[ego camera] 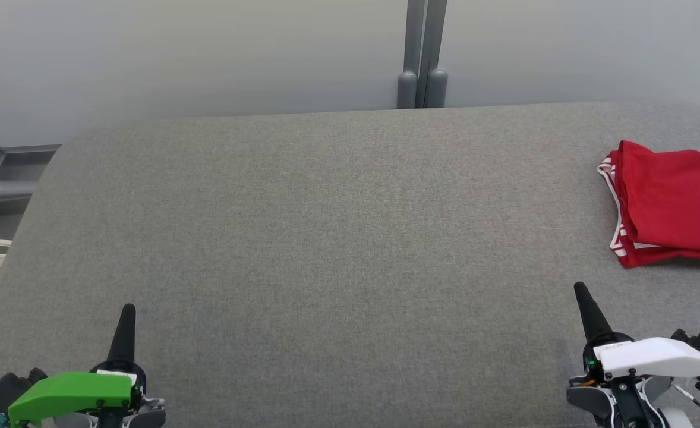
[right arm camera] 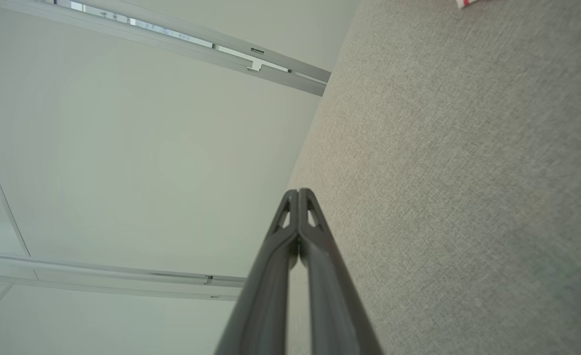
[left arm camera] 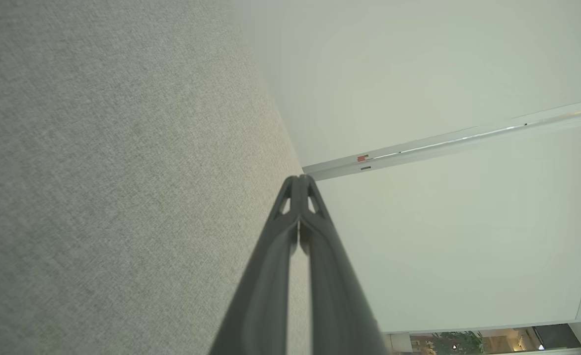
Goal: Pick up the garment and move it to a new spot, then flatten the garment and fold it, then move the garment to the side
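Evenly, L claw & R claw point fwd (pinched).

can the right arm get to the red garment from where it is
Probably yes: the red garment lies ahead of the right gripper on the grey surface, with nothing between them. Its jaws are shut.

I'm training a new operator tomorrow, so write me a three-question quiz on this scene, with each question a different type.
1. True or false: the red garment lies toward the robot's right on the grey surface.
2. Multiple choice: the right gripper is A) open, B) shut on the garment, C) shut and holding nothing.
3. Fill in: the cover behind the left gripper is coloured ____.
Key: 1 true; 2 C; 3 green.
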